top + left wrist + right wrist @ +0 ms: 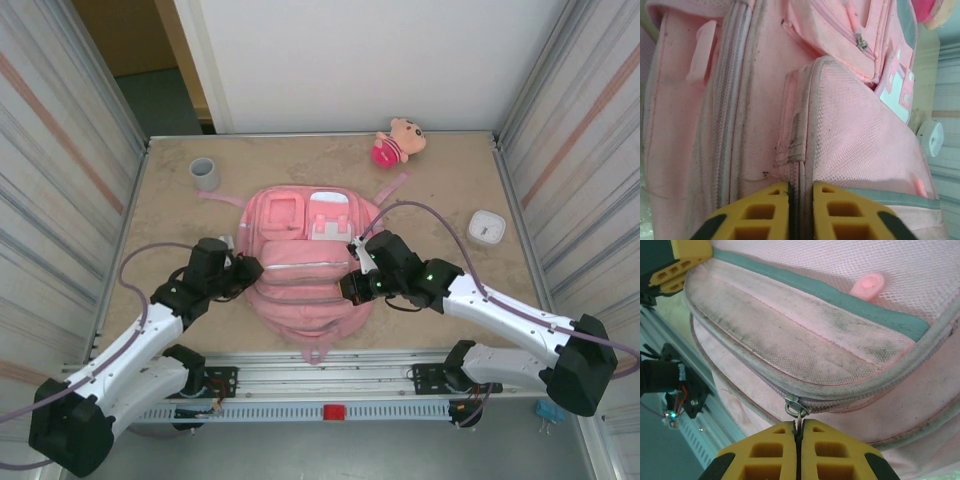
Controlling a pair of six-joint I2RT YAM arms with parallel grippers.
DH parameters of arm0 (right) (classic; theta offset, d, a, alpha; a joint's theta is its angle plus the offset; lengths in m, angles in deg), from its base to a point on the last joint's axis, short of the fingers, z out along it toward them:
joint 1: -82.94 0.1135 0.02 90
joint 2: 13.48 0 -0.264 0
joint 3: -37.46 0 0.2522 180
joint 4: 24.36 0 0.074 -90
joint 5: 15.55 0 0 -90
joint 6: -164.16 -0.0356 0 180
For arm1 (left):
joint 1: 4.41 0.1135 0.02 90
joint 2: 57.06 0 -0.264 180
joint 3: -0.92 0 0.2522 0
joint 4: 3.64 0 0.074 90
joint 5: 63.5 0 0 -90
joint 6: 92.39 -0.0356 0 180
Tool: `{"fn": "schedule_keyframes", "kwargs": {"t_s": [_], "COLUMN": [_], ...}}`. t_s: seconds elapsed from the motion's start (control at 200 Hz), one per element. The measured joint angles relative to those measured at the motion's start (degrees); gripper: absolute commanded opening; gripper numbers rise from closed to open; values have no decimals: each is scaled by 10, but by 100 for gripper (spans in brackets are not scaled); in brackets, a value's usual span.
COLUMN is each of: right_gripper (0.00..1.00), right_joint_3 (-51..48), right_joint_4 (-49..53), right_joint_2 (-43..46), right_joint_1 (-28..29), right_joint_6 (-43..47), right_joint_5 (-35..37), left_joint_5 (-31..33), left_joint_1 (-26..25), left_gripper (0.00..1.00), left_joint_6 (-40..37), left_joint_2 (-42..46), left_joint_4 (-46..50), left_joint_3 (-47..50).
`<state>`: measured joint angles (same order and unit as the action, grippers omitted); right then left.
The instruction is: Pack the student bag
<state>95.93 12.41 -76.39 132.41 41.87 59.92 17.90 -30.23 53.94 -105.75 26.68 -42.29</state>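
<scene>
Nearest you, at the table's near edge, your two arms reach inward from their bases and meet the student bag (300, 300) from either side. Your left gripper (801, 189) is pressed against the bag's left flank, its yellow fingers drawn almost together with a raised seam of pink fabric nipped between them, just below a mesh side pocket. Your right gripper (798, 426) sits at the bag's right side, fingers pressed together on the metal zipper pull (794, 404), which hangs from a grey-trimmed zipper curving around a soiled mesh panel. The bag lies flat in the middle of the table (450, 190), front pockets facing up, its straps trailing toward the far side. Beyond it on your left a grey cup (205, 174) stands upright, well apart from the bag. On your right a small white box (487, 228) rests near the wall. Farthest off, by the back edge, a pink plush doll (398, 141) lies alone.
</scene>
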Motion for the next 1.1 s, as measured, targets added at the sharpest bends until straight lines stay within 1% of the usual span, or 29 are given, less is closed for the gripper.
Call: {"fn": "schedule_keyframes", "kwargs": {"t_s": [0.07, 0.12, 0.16, 0.23, 0.331, 0.501, 0.581, 0.691, 0.792, 0.867, 0.902, 0.977, 1.062, 1.102], "right_gripper": [0, 0, 0, 0, 0, 0, 0, 0, 0, 0, 0, 0, 0, 0], "right_joint_3": [0, 0, -1, -1, -1, -1, -4, -10, -16, -19, -20, -22, -26, -28], "right_joint_4": [-2, -5, -7, -9, -11, -12, -16, -20, -24, -25, -26, -29, -29, -30], "right_joint_2": [0, -2, -2, -5, -5, -5, -5, -5, -5, -5, -5, -5, -4, -2], "right_joint_1": [-1, -1, -1, -1, -3, -4, -4, -4, -5, -6, -7, -8, -10, -14], "right_joint_6": [1, 1, 2, 2, 2, 2, 2, 2, 2, 2, 2, 2, 2, 2], "right_joint_5": [-10, -15, -18, -22, -25, -29, -31, -33, -35, -36, -38, -39, -40, -43], "left_joint_5": [17, 27, 29, 36, 38, 35, 20, 3, -2, 2, 5, 9, 9, 9], "left_joint_1": [8, 7, 3, -13, -53, -155, -200, -246, -273, -284, -287, -288, -288, -289], "left_gripper": [53, 59, 62, 63, 63, 63, 63, 64, 60, 56, 50, 36, 23, 18], "left_joint_6": [-31, -58, -91, -153, -262, -509, -625, -738, -811, -844, -856, -874, -892, -895], "left_joint_2": [11, 20, 27, 36, 39, 30, 1, -73, -157, -211, -232, -260, -264, -262], "left_joint_4": [11, 19, 23, 29, 31, 27, 25, 25, 24, 16, 12, 5, -1, -8], "left_joint_3": [-9, -19, -30, -53, -86, -116, -126, -150, -175, -186, -190, -196, -199, -199]}}
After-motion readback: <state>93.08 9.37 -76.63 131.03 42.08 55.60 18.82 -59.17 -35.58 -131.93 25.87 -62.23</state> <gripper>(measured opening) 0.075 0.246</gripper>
